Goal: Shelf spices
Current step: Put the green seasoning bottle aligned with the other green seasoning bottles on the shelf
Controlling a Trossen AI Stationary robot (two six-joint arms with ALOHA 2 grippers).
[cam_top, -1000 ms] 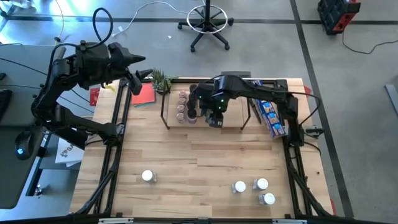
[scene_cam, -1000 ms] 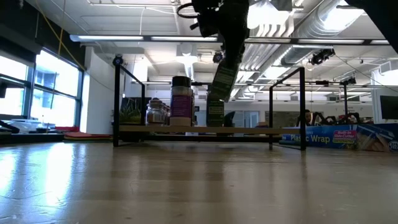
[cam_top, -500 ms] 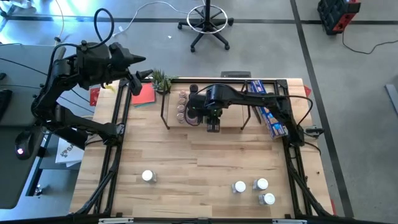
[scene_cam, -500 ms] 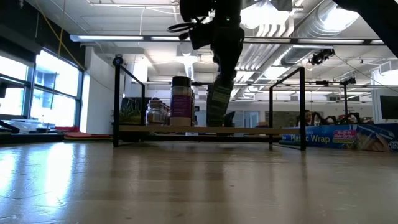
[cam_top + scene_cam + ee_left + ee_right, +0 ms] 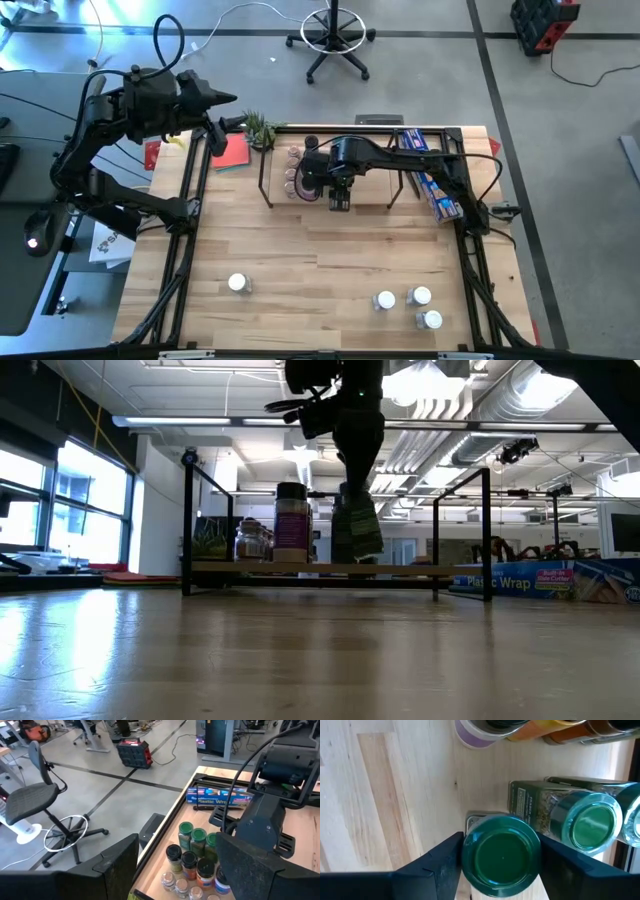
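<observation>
**While a green-lidded jar is being set down on the shelf**

As the green-lidded jar (image 5: 501, 856) is being lowered onto the shelf (image 5: 372, 192) beside the spices (image 5: 296, 170) standing at its left end, it is being flanked by the right gripper (image 5: 500, 865); whether the fingers are pinching cannot be told. Release should be made only once the base is sitting flat. The left gripper (image 5: 175, 865) is being held spread, far left.

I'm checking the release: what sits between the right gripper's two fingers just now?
In the right wrist view, a green-lidded spice jar fills the gap between the right gripper fingers, tilted just over the shelf beside another green-lidded jar.
</observation>
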